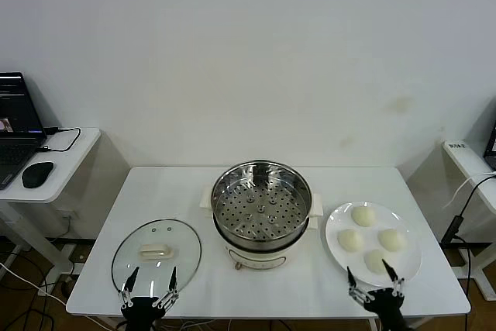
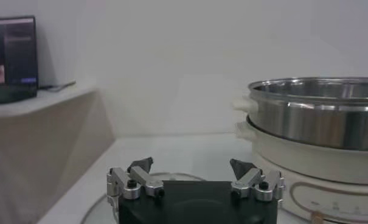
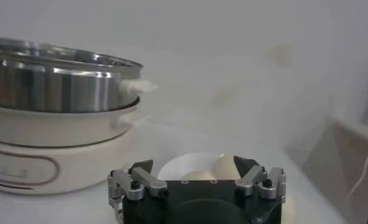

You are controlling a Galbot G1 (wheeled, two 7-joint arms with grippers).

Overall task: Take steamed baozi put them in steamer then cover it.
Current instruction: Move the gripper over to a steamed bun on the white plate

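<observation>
While steamer (image 1: 261, 211) sits upright, baozi (image 1: 370, 239) plated.

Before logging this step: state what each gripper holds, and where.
Nothing held. Left gripper is open near the round glass lid; right gripper is open by the flat white plate.

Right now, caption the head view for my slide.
Open claws wait at the table edge: empty steamer centre, four buns on plate, lid.

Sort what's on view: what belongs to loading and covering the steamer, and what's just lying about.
For the job: four buns on the plate; steamer; glass lid; left end effector and right end effector, both open, at the table's near edge.

Lying about: laptop, mouse on the side desk.
</observation>
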